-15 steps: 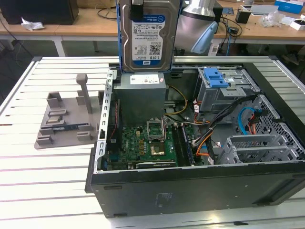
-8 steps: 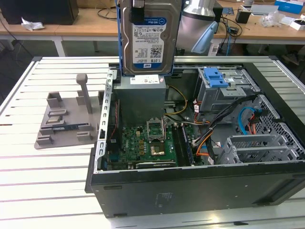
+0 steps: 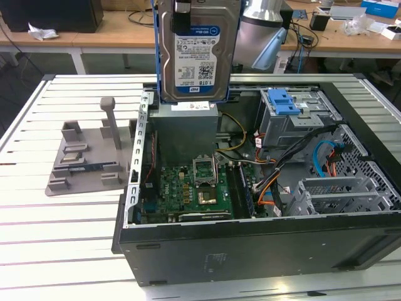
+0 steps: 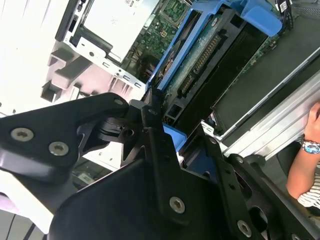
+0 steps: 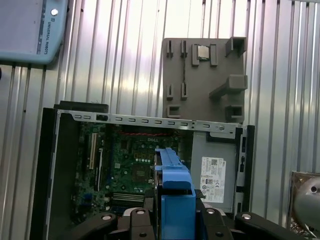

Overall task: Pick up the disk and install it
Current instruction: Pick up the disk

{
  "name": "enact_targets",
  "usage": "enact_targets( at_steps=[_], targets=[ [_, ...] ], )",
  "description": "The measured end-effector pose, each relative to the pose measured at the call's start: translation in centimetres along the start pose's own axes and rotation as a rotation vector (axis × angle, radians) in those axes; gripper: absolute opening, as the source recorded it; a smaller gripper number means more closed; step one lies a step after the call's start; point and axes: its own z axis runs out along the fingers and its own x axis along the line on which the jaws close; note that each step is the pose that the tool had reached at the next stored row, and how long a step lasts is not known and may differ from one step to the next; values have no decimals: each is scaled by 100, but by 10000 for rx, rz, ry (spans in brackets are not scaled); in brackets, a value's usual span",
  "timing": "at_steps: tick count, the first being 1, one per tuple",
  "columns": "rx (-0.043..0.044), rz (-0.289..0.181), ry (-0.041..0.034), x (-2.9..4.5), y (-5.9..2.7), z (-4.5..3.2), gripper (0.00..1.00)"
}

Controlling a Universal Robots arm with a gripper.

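The disk (image 3: 197, 53), a silver drive with a white-and-blue label in a bright blue bracket, hangs upright in the air above the back of the open computer case (image 3: 250, 244). It touches nothing below it. My gripper (image 4: 175, 134) is shut on the disk's blue bracket; the black fingers (image 4: 152, 125) clamp it from both sides. The disk's underside with its circuit board (image 4: 207, 57) faces the second wrist view. In the first wrist view, the blue bracket edge (image 5: 172, 185) sits between my gripper (image 5: 175, 216) fingers, over the case interior.
Inside the case lie a green motherboard (image 3: 188, 188), a grey metal box with a white sticker (image 3: 185, 122) and a grey cage with a blue latch (image 3: 285, 103). A grey fixture plate (image 3: 88, 157) rests on the slatted table (image 3: 62, 251). A person's arm (image 4: 307, 165) is beside the table.
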Motion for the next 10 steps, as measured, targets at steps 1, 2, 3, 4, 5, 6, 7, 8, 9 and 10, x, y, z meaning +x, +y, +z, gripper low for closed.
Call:
enact_targets(
  at_steps=[1, 2, 3, 4, 5, 6, 7, 8, 9, 10],
  targets=[
    [-1, 0, 0, 9, 0, 0, 37],
    [0, 0, 0, 25, 0, 1, 37],
    [-1, 0, 1, 40, 0, 1, 37],
    [0, 1, 0, 55, 1, 2, 37],
    [0, 0, 1, 71, 2, 2, 37],
    [0, 0, 0, 92, 3, 4, 37],
    [-1, 0, -1, 128, 6, 5, 37],
    [1, -1, -8, 155, 7, 7, 37],
    [2, 2, -19, 177, 9, 7, 37],
    [3, 6, -37, 194, 11, 8, 37]
  ],
)
